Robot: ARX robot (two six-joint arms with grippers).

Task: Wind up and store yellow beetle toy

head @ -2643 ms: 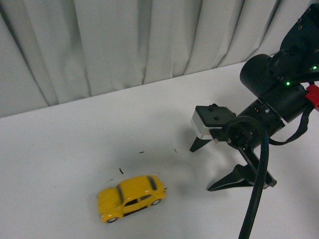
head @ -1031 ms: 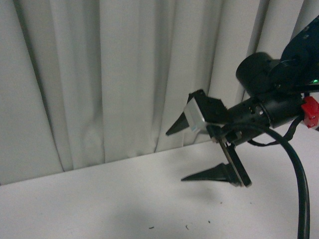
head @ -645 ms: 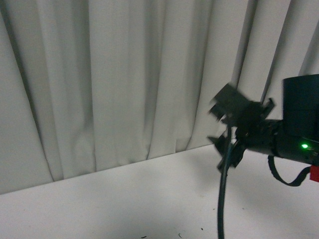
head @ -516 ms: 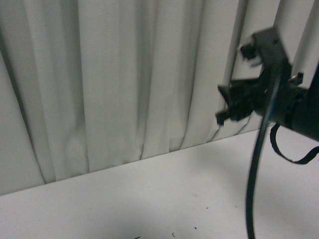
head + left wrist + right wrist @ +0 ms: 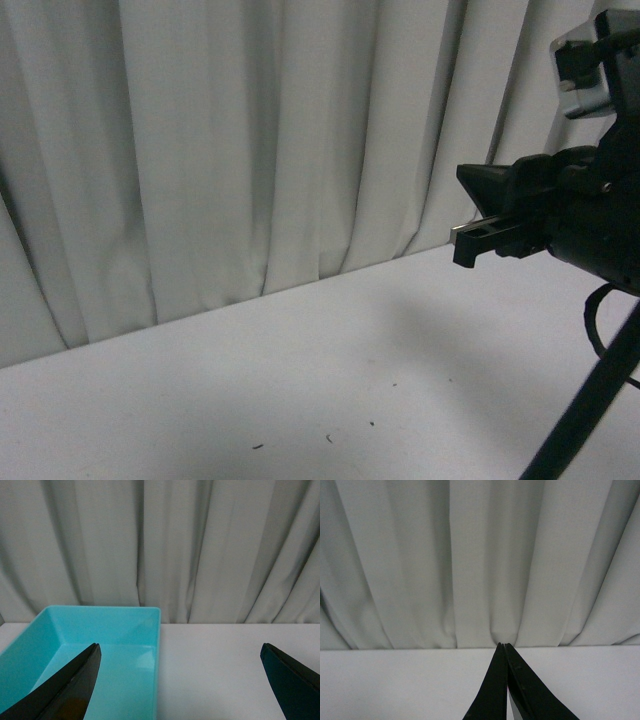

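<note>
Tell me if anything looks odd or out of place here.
A few dark specks lie on the white table, like crumbs or dirt. The right gripper is shut on nothing, and the yellow toy shows in no view; the visible part of the teal bin is empty.

The right arm (image 5: pixel 590 220) is cut off by the front view's right edge, and its cable (image 5: pixel 585 408) by the lower edge. The dark specks (image 5: pixel 328 438) on the table (image 5: pixel 200 400) are too small to be identified. In the left wrist view the tray (image 5: pixel 100 622) is cut by the left and lower edges, and of the left gripper (image 5: pixel 180 649) only the finger ends are seen. The right gripper (image 5: pixel 503 645) is likewise cut off by the lower edge of its own view.
</note>
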